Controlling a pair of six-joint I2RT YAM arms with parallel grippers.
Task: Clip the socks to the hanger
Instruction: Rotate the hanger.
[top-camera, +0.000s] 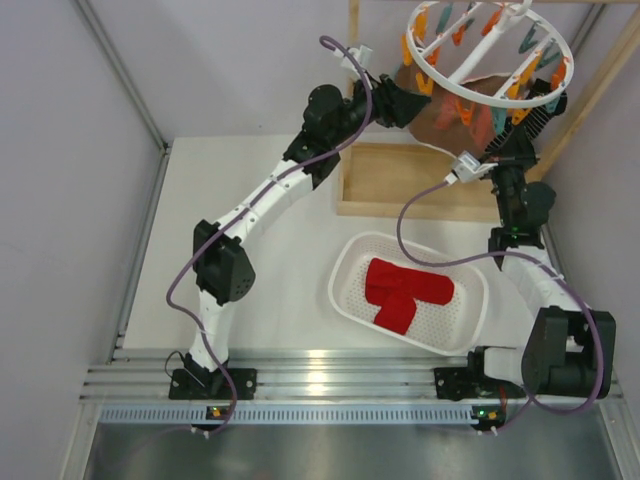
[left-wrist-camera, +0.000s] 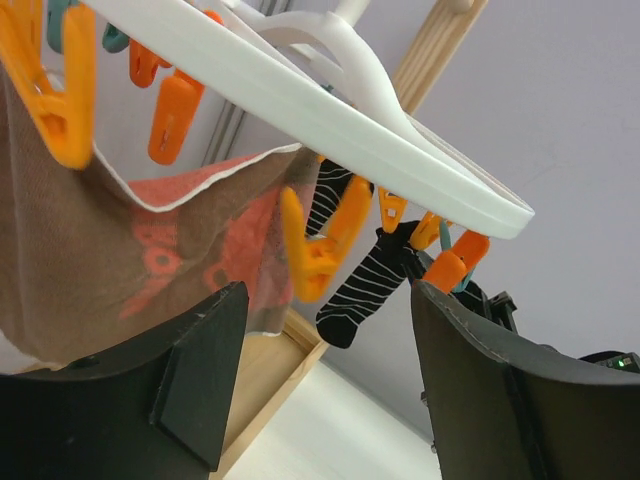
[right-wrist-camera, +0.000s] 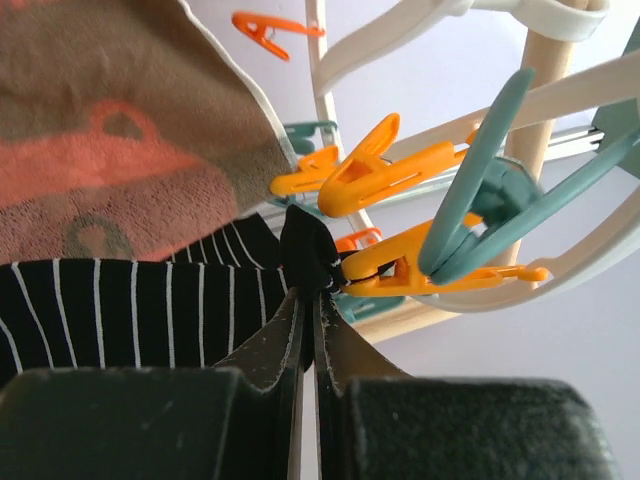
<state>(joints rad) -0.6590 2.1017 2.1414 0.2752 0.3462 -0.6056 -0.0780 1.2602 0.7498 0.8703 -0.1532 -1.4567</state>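
Note:
The white ring hanger (top-camera: 490, 50) hangs at the back right with orange and teal clips. My right gripper (right-wrist-camera: 310, 300) is up under it, shut on the top edge of a black striped sock (right-wrist-camera: 130, 310), which sits in the mouth of an orange clip (right-wrist-camera: 400, 265). That sock (left-wrist-camera: 375, 285) dangles in the left wrist view, and a second striped sock (left-wrist-camera: 330, 195) hangs behind it. My left gripper (left-wrist-camera: 328, 295) is open and empty just below the ring's left side (top-camera: 405, 100). Two red socks (top-camera: 405, 290) lie in the basket.
The white perforated basket (top-camera: 465, 320) sits at front centre-right. A wooden tray (top-camera: 400, 180) lies behind it, under the hanger. A large salmon-and-brown cloth (left-wrist-camera: 120, 260) hangs from the hanger next to my left gripper. A wooden post (top-camera: 352, 60) rises at the back.

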